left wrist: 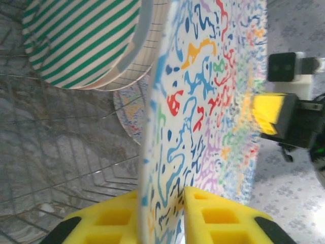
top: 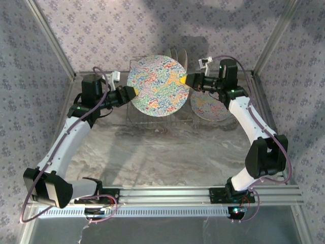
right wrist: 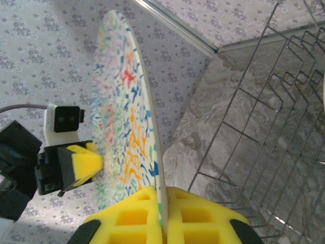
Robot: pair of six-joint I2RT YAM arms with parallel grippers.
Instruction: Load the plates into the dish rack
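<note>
Mosaic plate [top: 158, 85] upright over dish rack [top: 152, 120]. Right gripper [top: 184, 80] pinches its right rim. Left gripper [top: 133, 92] straddles the left rim, grip unclear. Striped plate [left wrist: 86, 35] racked behind.

Mosaic plate [top: 158, 85]: round, multicoloured squiggles on white, upright on edge above the dish rack [right wrist: 264, 127] (thin dark wire, prongs in rows). Striped plate [left wrist: 76, 40]: green-white, standing on edge behind it. Second mosaic plate [top: 210, 108]: low, just beside the rack's right side.

No legible text, labels, numbers or signs anywhere.
</note>
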